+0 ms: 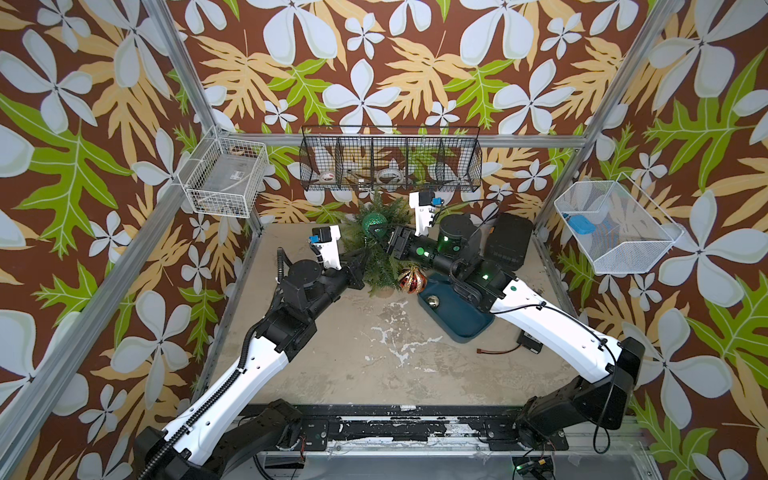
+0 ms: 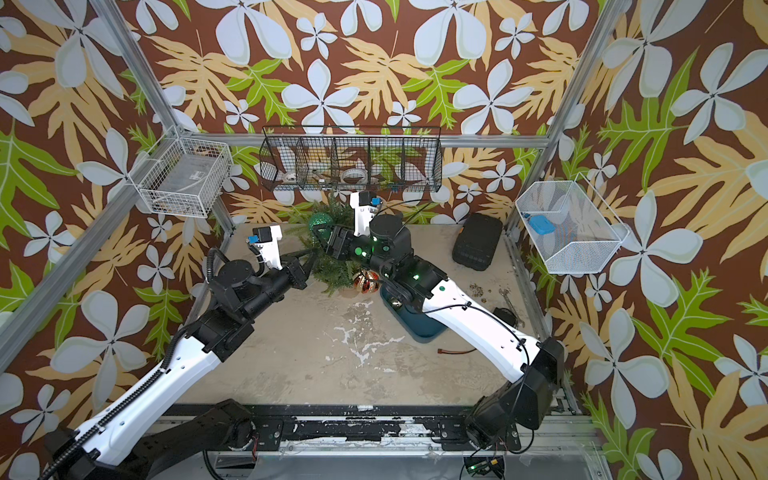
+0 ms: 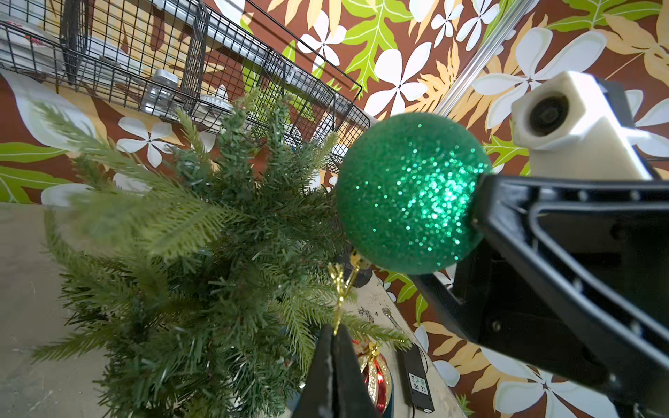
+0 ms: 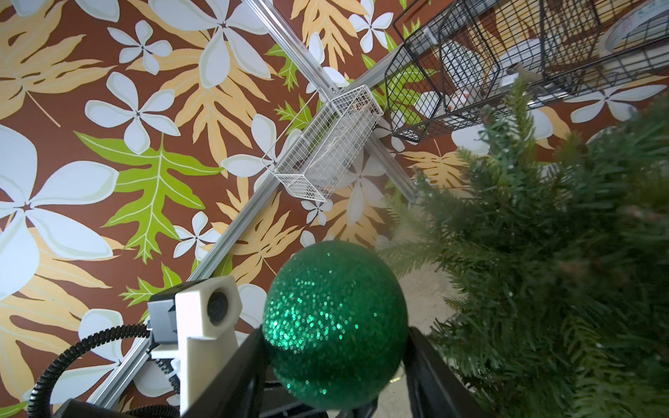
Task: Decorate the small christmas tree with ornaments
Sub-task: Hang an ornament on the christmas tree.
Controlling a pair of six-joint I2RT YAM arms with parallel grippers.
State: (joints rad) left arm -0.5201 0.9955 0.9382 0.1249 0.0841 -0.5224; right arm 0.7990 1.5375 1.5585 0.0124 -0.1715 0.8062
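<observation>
The small christmas tree (image 1: 376, 257) (image 2: 332, 268) stands at the back of the table. My right gripper (image 4: 336, 331) is shut on the glittery green ball (image 4: 335, 322) (image 1: 374, 221), holding it beside the tree's upper branches. From the ball's cap a gold loop (image 3: 340, 293) runs down to my left gripper (image 3: 333, 327), which is shut on it close against the tree (image 3: 202, 253). A red-and-gold striped ornament (image 1: 412, 281) (image 3: 376, 376) sits at the tree's near edge. The small gold ball (image 1: 433, 301) lies in a dark blue tray (image 1: 465, 328).
A black wire basket (image 1: 390, 162) hangs on the back wall just above the tree. White wire baskets hang at the left (image 1: 224, 178) and right (image 1: 615, 228). A black case (image 1: 509, 241) stands at the back right. A small black box with a cable (image 1: 530, 345) lies near the right arm.
</observation>
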